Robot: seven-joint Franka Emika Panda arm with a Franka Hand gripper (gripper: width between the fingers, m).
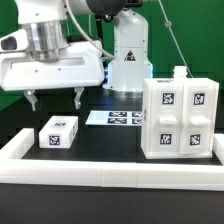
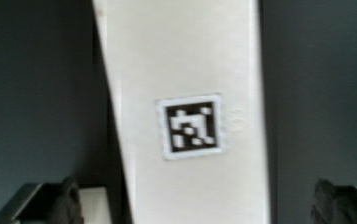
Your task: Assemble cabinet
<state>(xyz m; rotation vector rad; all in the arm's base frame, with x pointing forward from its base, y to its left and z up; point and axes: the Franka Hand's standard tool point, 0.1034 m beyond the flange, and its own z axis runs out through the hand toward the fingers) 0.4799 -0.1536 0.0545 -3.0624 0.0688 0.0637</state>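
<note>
1. The hand (image 1: 54, 100) is wide open and holds nothing. It hangs in the air above the bench (image 1: 105, 148).
2. The cabinet is in two parts. A small white block (image 1: 58, 132) lies on the bench right under the hand, not touching it. The big white box (image 1: 178, 118) stands well away from the hand, toward the exterior view's right.
3. In the wrist view the block runs long between the two fingers (image 2: 47, 200). There is a dark gap on each side, so neither finger touches it.
4. I think the next job is to go down and grab the block.
5. The block seems to sit a bit crooked between the fingers. If the hand goes down without turning to match, one finger may hit first and spin the block away.
6. If the hand comes down off to one side, a finger could land on top of the block and squash it into the bench.
7. The block looks smooth. A grab near one end could let it tip or slip out when lifted.
8. The marker board (image 1: 118, 118) lies between the hand and the box. A block carried too low could scrape on it.
9. The rail (image 1: 110, 178) is near the block. A pushed block could slide up against it and be hard to grab.
</note>
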